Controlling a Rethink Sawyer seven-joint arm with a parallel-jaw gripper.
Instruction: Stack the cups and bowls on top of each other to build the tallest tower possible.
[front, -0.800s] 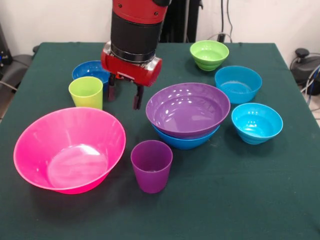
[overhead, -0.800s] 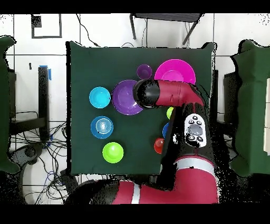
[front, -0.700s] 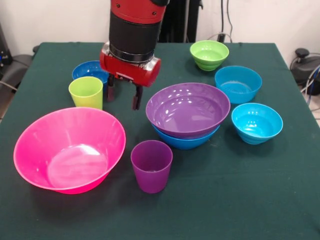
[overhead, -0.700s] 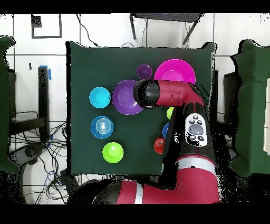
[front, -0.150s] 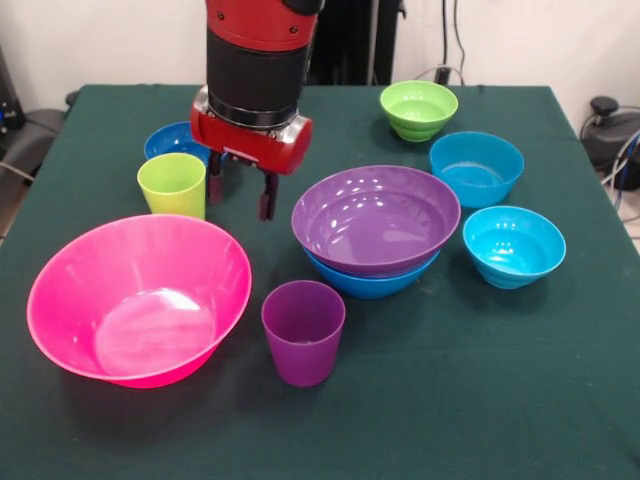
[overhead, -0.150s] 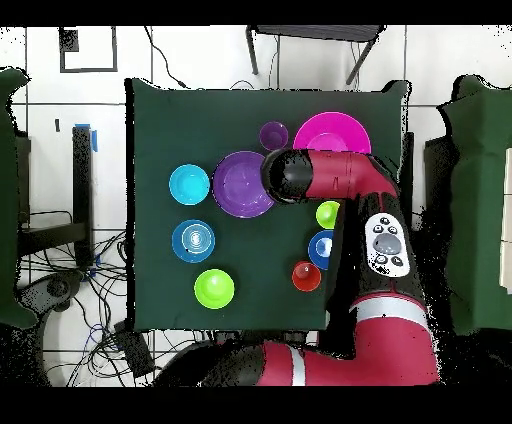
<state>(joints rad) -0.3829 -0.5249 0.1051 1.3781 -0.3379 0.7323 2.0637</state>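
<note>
The gripper (front, -0.150s: 238, 195), fingers apart and empty, hangs beside the green cup (front, -0.150s: 172, 185) near the tabletop's edge. The tower (front, -0.150s: 375, 228) is only two bowls mid-table. Next, I judge, it must straddle the cup's rim.

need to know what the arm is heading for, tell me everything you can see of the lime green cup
The green cup is a glossy, handleless, tapered plastic tumbler, lime green and looking empty. It stands upright, mouth up, on the green table, between the pink bowl in front and the dark blue bowl behind. The open gripper hangs just beside it, not touching.
</note>
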